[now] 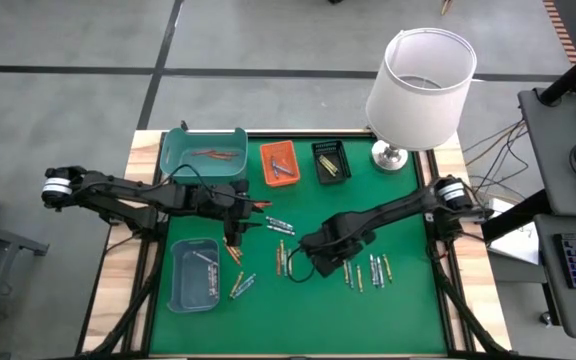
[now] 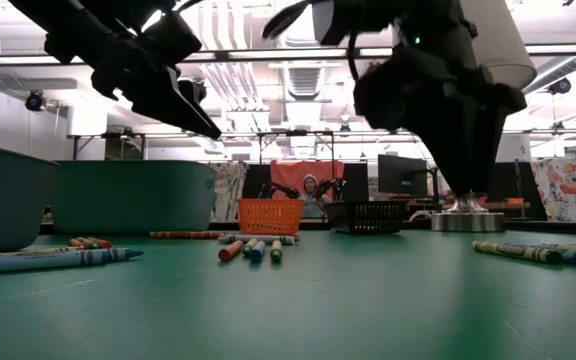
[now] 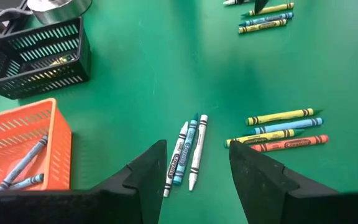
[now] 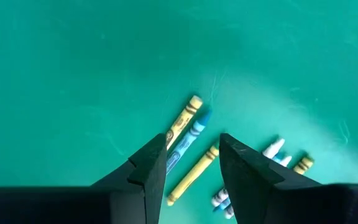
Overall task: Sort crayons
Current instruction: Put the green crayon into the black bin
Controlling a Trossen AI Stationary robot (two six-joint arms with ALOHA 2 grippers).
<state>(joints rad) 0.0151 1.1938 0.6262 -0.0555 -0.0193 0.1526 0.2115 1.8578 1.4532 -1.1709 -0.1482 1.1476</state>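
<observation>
Crayons lie loose in small groups on the green mat. My left gripper (image 1: 255,210) (image 3: 194,180) is open and empty above a white, a blue and a white crayon (image 3: 185,152) (image 1: 280,225) lying side by side. My right gripper (image 1: 303,255) (image 4: 192,168) is open and empty above a yellow crayon (image 4: 194,171), next to a yellow and blue pair (image 4: 184,130) (image 1: 281,258). In the low view both grippers hang clear above the mat. More crayons lie in the teal tray (image 1: 205,152), the orange tray (image 1: 278,163), the black tray (image 1: 330,160) and the blue-grey tray (image 1: 194,273).
A white-shaded lamp (image 1: 418,85) stands at the far right corner. Other crayon groups lie at the right (image 1: 368,270), near the blue-grey tray (image 1: 243,287) and under the left arm (image 1: 233,253). A person sits in the room behind the table (image 2: 313,195).
</observation>
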